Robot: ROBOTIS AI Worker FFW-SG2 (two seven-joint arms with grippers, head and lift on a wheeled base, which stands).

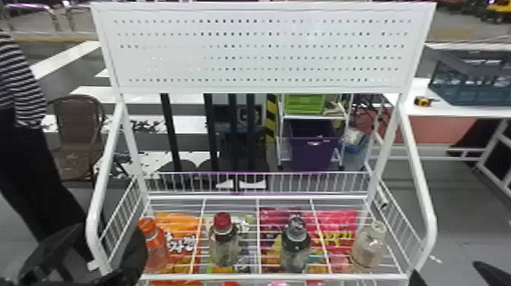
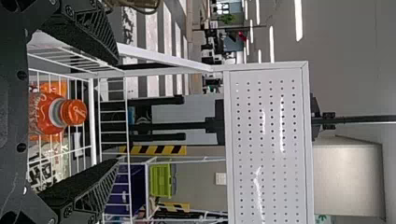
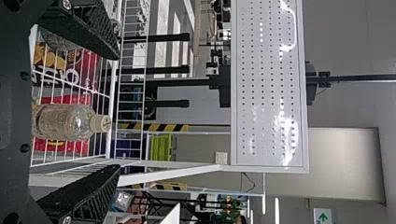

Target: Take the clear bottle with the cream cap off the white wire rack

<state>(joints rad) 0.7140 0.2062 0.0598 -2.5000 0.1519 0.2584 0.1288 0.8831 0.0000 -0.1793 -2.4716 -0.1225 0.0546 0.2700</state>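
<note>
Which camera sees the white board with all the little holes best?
The head view: the whole board fits in, all four corners. Both wrist views show it sideways, with one end cut off.

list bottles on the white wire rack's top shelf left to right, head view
orange bottle with orange cap, red-capped see-through bottle, grey-capped dark bottle, clear bottle with the cream cap

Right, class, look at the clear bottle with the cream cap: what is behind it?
Behind the clear bottle, a pinkish-red packet shows through the wire rack. The bottle covers part of it, so whether anything else lies there can't be told.
</note>
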